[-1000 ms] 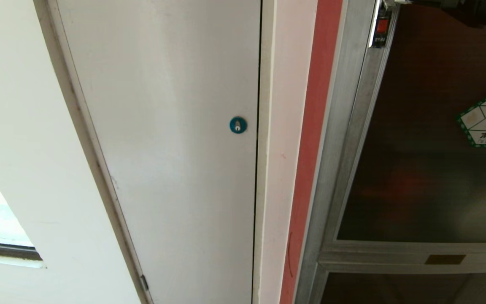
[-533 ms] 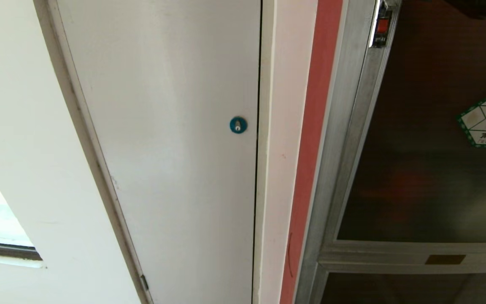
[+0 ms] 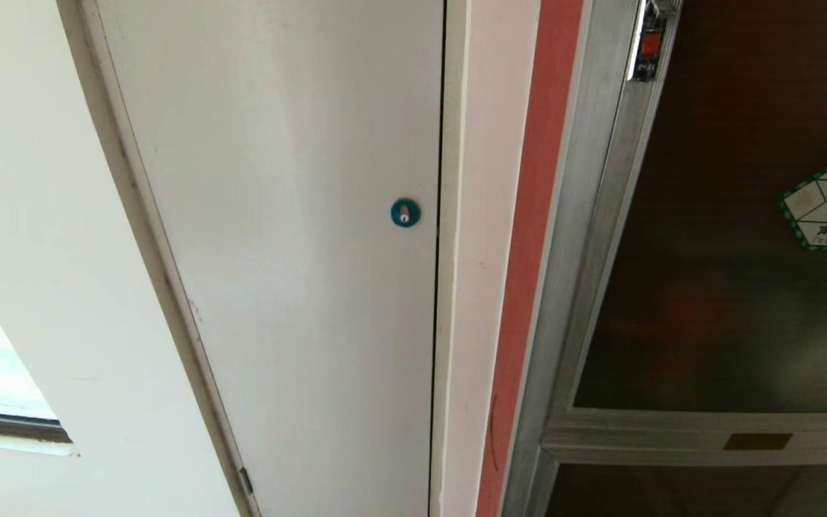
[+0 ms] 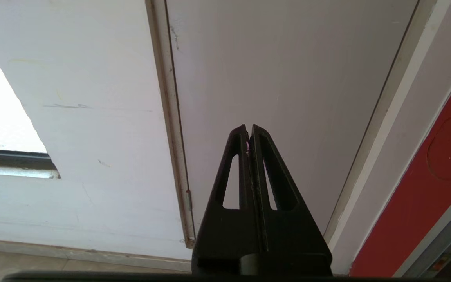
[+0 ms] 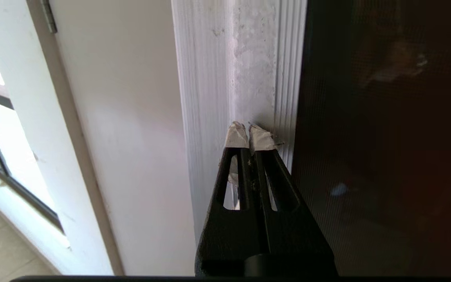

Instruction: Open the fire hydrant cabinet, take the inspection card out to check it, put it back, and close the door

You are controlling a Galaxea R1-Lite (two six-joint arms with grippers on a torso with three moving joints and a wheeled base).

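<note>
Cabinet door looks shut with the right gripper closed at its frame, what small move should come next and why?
Probably ease the right gripper along the silver frame toward the small red latch. The door looks shut, no inspection card shows, and the closed tips sit against bare frame, holding nothing. The left gripper hangs parked by the white door.

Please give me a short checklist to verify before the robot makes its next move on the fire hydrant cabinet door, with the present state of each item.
1. Door shut against the frame, not yet opened: ok.
2. Red latch in sight at the head view's top edge: ok.
3. Right gripper shut, tips at the silver door frame: ok.
4. Right gripper lined up with the latch: cannot tell; the latch is not in its wrist view.
5. Left gripper shut, facing the white door, away from the cabinet: ok.
6. Inspection card in sight: not ok; the dark glass hides the inside.
</note>
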